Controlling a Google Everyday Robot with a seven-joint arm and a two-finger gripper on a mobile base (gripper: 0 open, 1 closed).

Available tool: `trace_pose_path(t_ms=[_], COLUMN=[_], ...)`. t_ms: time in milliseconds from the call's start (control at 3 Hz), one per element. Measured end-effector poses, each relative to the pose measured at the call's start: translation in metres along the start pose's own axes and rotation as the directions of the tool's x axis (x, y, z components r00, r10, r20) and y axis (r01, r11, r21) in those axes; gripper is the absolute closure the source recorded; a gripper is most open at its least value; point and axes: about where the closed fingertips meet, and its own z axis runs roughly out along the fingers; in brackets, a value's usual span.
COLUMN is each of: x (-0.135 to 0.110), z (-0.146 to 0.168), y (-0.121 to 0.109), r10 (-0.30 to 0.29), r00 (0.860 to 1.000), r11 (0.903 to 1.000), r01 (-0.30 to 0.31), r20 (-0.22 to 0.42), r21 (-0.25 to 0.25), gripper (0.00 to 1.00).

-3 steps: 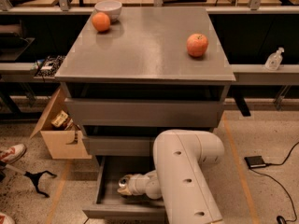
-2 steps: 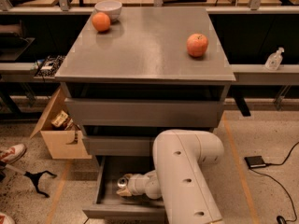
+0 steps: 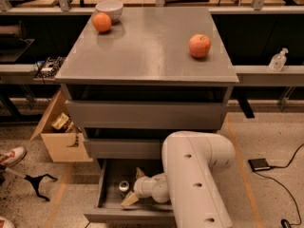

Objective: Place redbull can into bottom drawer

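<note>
The bottom drawer is pulled open at the foot of the grey cabinet. The redbull can stands upright inside it near the left, and only its silver top shows. My gripper reaches down into the drawer from the right, at the end of the white arm. Its fingers are spread, one finger in front of the can and one behind it. The can sits at the mouth of the open gripper, on the drawer floor.
Two orange fruits and a white bowl sit on the cabinet top. The two upper drawers stick out slightly. A cardboard box stands at the left. A cable and a small black device lie on the floor at the right.
The gripper's fingers have spread apart around the can, which now stands free in the drawer. The arm has hardly moved.
</note>
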Motion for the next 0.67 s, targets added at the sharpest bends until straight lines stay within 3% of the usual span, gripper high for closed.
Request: trace_pose_path(t_ms=[333,667], x=[0.002,0.014], z=[-0.037,-0.079], y=[-0.022,-0.046], r10=[0.027,0.057], r00=[0.998,0.995], r11=[0.996,0.9811], r01=[-0.031,-0.071], r20=[0.048,0.083], r21=[0.084,0.18], gripper=[0.0,0.0])
